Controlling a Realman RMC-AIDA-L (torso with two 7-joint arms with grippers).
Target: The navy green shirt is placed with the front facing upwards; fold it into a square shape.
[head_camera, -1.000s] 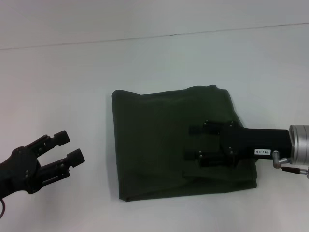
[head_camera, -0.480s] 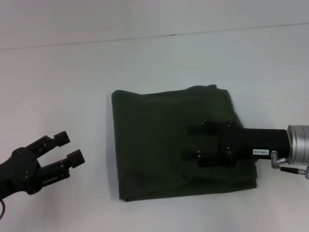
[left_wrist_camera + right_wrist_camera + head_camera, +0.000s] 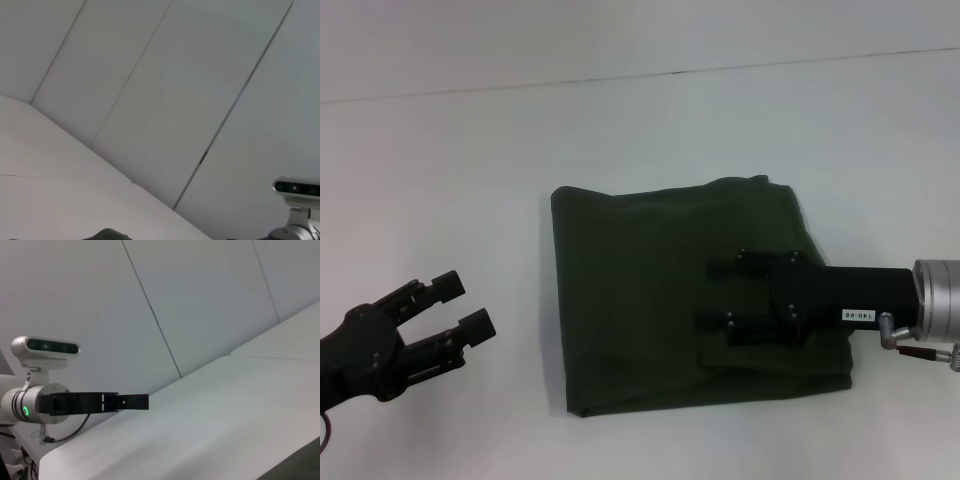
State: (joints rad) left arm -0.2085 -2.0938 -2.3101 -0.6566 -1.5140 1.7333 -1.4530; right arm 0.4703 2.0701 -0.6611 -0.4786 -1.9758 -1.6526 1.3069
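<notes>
The navy green shirt (image 3: 640, 300) lies folded into a rough rectangle in the middle of the white table (image 3: 470, 160), plain green side up with no lettering showing. My right gripper (image 3: 706, 295) reaches in from the right and sits over the shirt's right half, open, with nothing between its fingers. My left gripper (image 3: 465, 303) hangs open and empty at the near left, well apart from the shirt. In the right wrist view the left gripper (image 3: 125, 401) shows far off above the table.
The table's far edge (image 3: 680, 72) meets a pale panelled wall. A bulging fold (image 3: 790, 370) runs along the shirt's near right edge. The right arm's wrist camera (image 3: 297, 186) shows in the left wrist view.
My right gripper has hardly moved over the shirt. The left arm and the shirt have not moved.
</notes>
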